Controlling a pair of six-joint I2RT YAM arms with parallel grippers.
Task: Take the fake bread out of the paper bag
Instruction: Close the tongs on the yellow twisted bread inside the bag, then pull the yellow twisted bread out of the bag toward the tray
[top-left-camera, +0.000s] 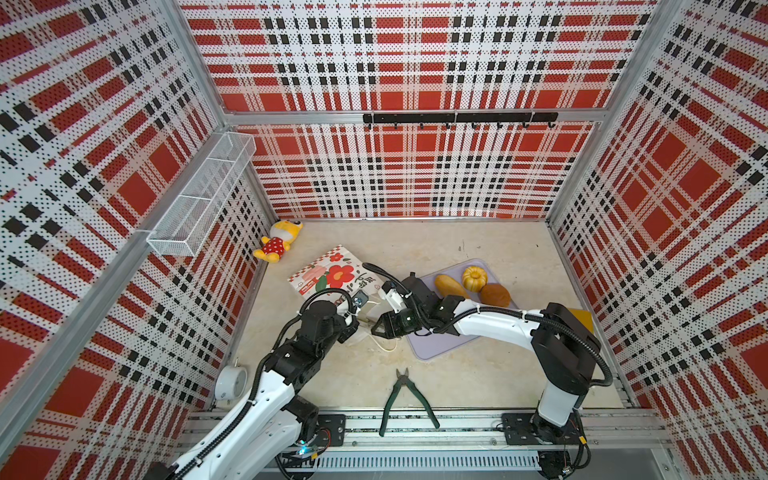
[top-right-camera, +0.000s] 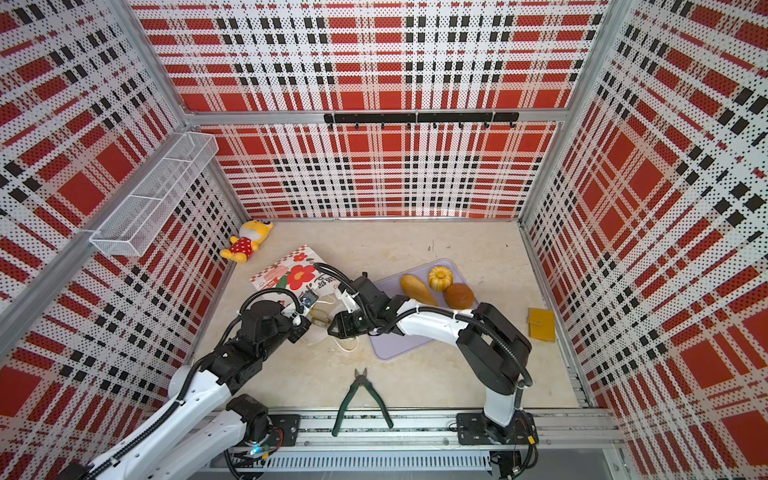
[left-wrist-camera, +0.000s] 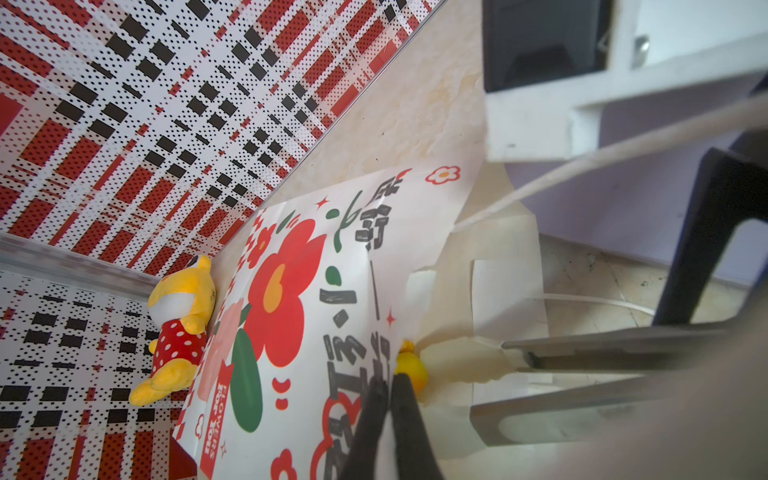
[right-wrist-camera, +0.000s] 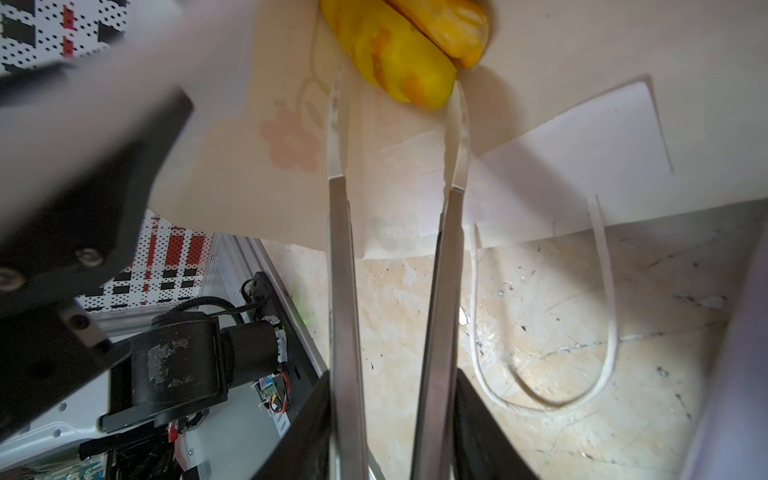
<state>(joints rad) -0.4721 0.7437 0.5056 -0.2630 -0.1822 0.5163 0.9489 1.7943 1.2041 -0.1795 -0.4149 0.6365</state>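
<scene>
The paper bag (top-left-camera: 332, 274) (left-wrist-camera: 316, 291) lies on its side at the left of the table, with its mouth toward the front. My left gripper (left-wrist-camera: 388, 378) is shut on the upper edge of that mouth and holds it up. My right gripper (right-wrist-camera: 397, 99) carries long metal tongs with white tips, which reach into the mouth. The tips stand apart on either side of the near end of a yellow fake bread (right-wrist-camera: 399, 62) inside the bag. A second piece (right-wrist-camera: 449, 25) lies behind it. On the lilac tray (top-left-camera: 440, 345) rest a long loaf (top-left-camera: 451, 286), a fluted cake (top-left-camera: 473, 277) and a brown bun (top-left-camera: 495, 295).
A yellow plush doll (top-left-camera: 276, 243) lies in the back left corner. Green pliers (top-left-camera: 405, 399) lie at the front centre, and a white clock (top-left-camera: 230, 382) stands by the left arm. A yellow card holder (top-right-camera: 541, 324) is near the right wall. The bag's cord handle (right-wrist-camera: 582, 374) trails on the table.
</scene>
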